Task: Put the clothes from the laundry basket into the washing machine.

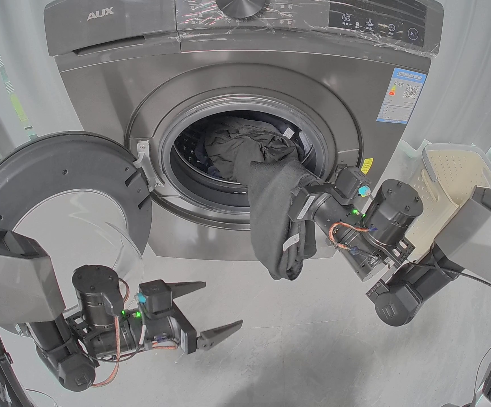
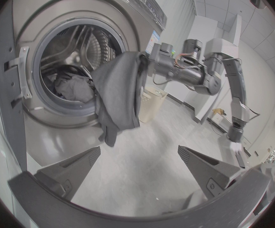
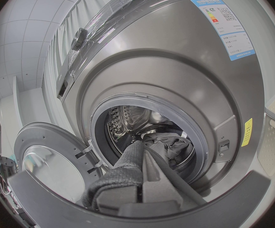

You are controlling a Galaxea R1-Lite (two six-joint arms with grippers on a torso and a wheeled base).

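The grey washing machine (image 1: pixel 115 86) stands ahead with its round door (image 1: pixel 59 182) swung open to the left. Dark clothes (image 1: pixel 234 142) lie inside the drum. A dark grey garment (image 1: pixel 274 221) hangs from the drum's mouth down over the front, and my right gripper (image 1: pixel 297 199) is shut on it just outside the opening. The same garment (image 2: pixel 118 92) hangs in the left wrist view; in the right wrist view it drapes over my right gripper's fingers (image 3: pixel 153 178). My left gripper (image 1: pixel 214 306) is open and holds nothing, low over the floor in front of the door. The cream laundry basket (image 1: pixel 455 182) stands at the right of the machine.
Grey floor (image 1: pixel 291 340) lies open in front of the machine. White curtains hang behind and beside it. The basket (image 2: pixel 151 102) sits close to the machine's right front corner, behind my right arm.
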